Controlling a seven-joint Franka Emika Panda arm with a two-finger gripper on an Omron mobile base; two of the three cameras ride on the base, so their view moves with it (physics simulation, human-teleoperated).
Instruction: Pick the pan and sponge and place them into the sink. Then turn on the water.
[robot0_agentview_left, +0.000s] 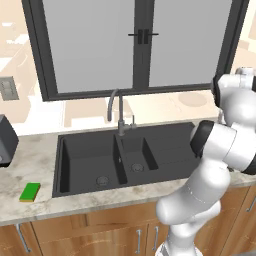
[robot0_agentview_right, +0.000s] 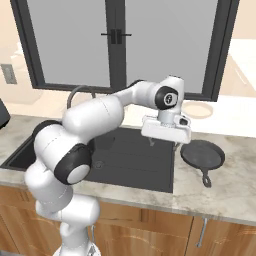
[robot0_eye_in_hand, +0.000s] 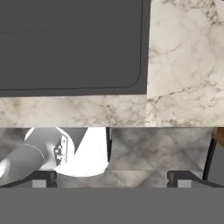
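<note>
The black double-basin sink is set in the marble counter, with its grey gooseneck faucet at the back and no water running. A small green sponge lies flat on the counter left of the sink. On the counter right of the sink rests the dark round pan, handle toward the front edge. My gripper hangs open and holds nothing above the sink's right end, just left of the pan. In the hand view my gripper looks down on the sink's front corner and the counter.
A dark appliance stands on the counter at the far left. A large dark-framed window runs behind the sink. Wooden cabinet doors sit below the counter edge. Bare marble surrounds the pan.
</note>
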